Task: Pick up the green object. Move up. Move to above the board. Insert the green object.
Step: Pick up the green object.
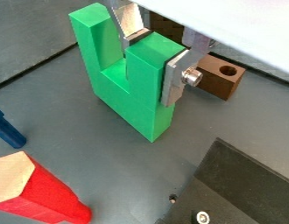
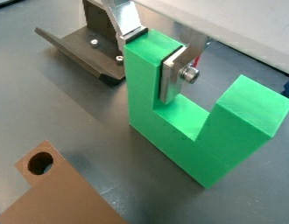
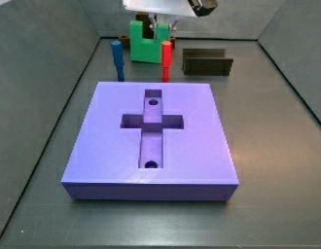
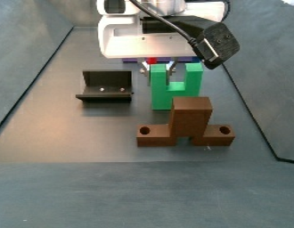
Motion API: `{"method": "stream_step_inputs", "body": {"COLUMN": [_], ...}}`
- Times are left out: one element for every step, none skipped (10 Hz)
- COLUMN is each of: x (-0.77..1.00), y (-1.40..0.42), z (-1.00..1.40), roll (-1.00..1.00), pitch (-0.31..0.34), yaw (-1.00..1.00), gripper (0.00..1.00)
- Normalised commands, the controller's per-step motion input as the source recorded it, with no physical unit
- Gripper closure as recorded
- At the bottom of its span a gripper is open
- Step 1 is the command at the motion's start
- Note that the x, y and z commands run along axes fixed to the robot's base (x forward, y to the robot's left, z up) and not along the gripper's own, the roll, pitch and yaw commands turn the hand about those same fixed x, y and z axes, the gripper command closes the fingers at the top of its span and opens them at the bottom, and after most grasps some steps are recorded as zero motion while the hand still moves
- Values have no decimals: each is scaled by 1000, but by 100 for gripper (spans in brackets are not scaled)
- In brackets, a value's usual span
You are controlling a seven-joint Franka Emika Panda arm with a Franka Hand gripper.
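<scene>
Dark grey floor inside a walled bin; we see the board (image 3: 150,131) flat in the foreground of a side view, cross recess and both round holes empty, so nothing's inserted yet. The green object (image 1: 121,74) stands upright on the floor at the far end, well apart from the board, behind the blue peg (image 3: 115,59) and red peg (image 3: 164,60). The gripper (image 1: 158,54) is down on it: in both wrist views the silver fingers (image 2: 172,77) straddle one prong, one plate in the notch and one on the prong's outer face, pads against the green. We read that as clamped on the prong, or very nearly so; no gap is visible. The base looks seated on the floor in both wrist views, so we judge the lift hasn't begun. Status: grasp stage done or finishing; move up, transit over the board and insertion are all left. Nearby: the brown block (image 4: 185,125) just in front of the piece in a side view, and the fixture (image 4: 104,87) off to one side, both apart from the green object.
</scene>
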Motion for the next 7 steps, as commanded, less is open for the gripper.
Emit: {"method": "stream_step_inputs", "body": {"x": [0, 0, 0, 0, 0, 0, 0], "y": [0, 0, 0, 0, 0, 0, 0], "z": [0, 0, 0, 0, 0, 0, 0], "roll": [0, 0, 0, 0, 0, 0, 0], "pitch": [0, 0, 0, 0, 0, 0, 0], "yaw": [0, 0, 0, 0, 0, 0, 0], "gripper": [100, 100, 100, 100, 100, 100, 100]}}
